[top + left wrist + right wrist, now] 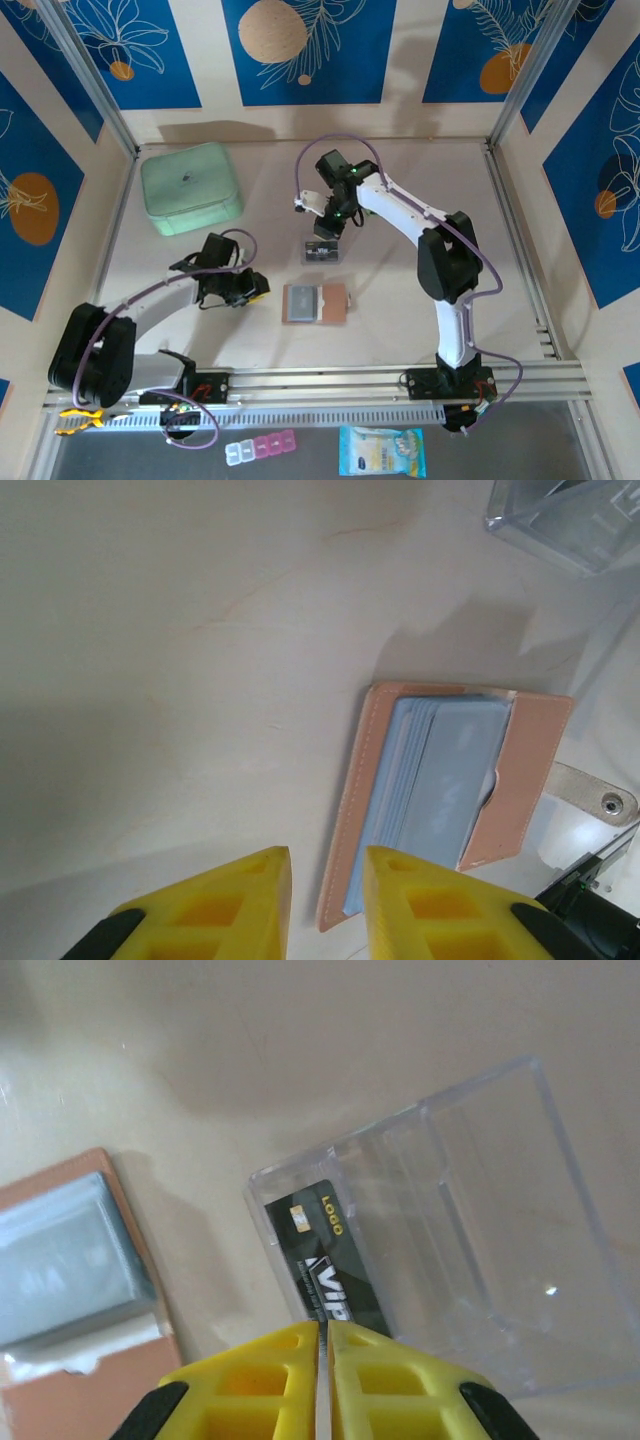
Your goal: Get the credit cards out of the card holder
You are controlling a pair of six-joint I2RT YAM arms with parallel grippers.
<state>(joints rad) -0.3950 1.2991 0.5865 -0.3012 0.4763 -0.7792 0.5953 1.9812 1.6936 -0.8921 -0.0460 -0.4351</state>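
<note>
Right gripper (325, 1335) slightly open near a dark credit card (318, 1250) at the clear box (480, 1220), frame centre; left gripper (327, 880), slightly spread and empty, beside the open card holder (530, 770).

A robot lab booth: aluminium frame posts (90, 85), blue leaf-print wall panels (310, 50), slotted mounting rails (330, 381)

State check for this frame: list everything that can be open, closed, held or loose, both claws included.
card holder: lying open flat, snap strap undone
credit card: black, loose, far end inside the clear plastic box
clear plastic box: lidless, one card in it
mint-green case: closed
left claw: open, empty, near the card holder
right claw: slightly open, near the credit card
</note>
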